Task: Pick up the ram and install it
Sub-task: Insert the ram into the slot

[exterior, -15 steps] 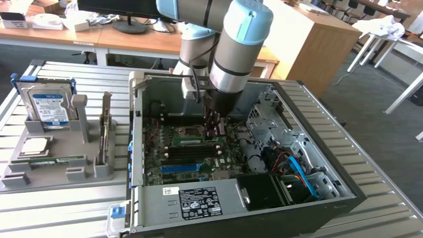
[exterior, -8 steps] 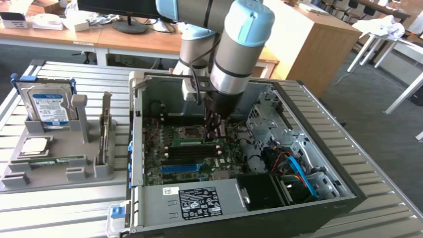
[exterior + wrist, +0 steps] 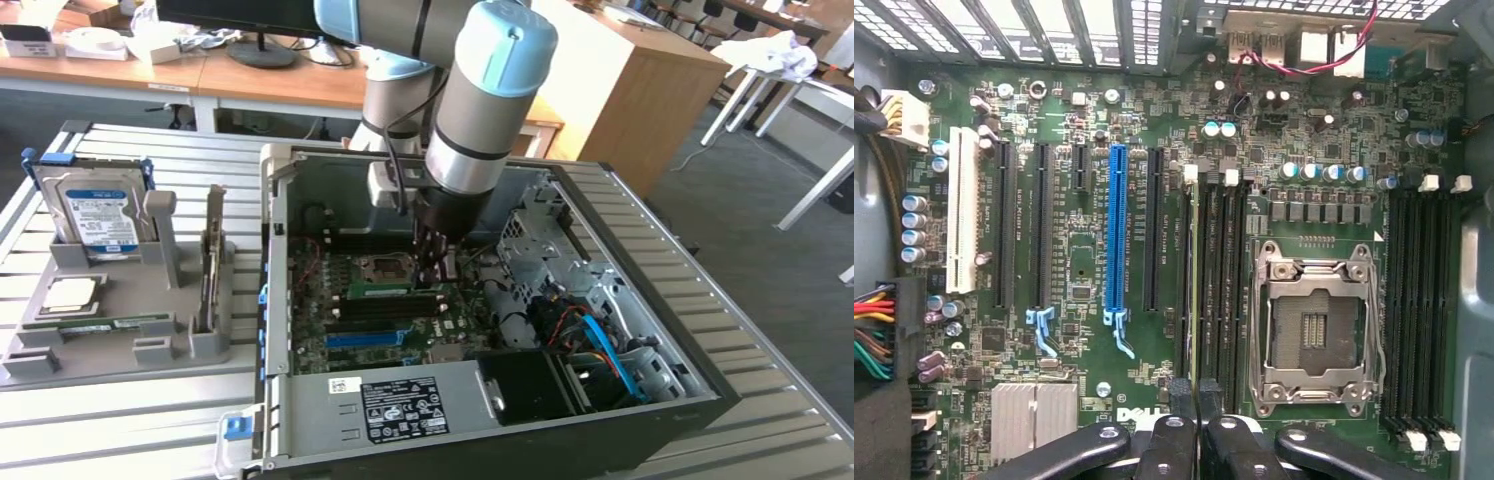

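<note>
The ram (image 3: 1194,280) shows edge-on in the wrist view as a thin green strip along the memory slot nearest the blue connector. It runs in between my gripper's (image 3: 1197,395) two dark fingertips, which are shut on its end. In the exterior view the ram (image 3: 387,292) lies as a green stick among the slots beside the processor socket (image 3: 384,267). My gripper (image 3: 434,272) reaches straight down into the open computer case (image 3: 400,410) at one end of the stick. Whether the ram is pressed fully into the slot I cannot tell.
Black memory slots (image 3: 1226,280) lie beside the ram, with the open processor socket (image 3: 1316,330) past them. At the exterior view's left, a grey tray (image 3: 120,350) holds a hard drive (image 3: 94,215), a silver chip (image 3: 70,292), an upright card (image 3: 211,265) and another green stick (image 3: 100,322). Case walls and cables ring the arm.
</note>
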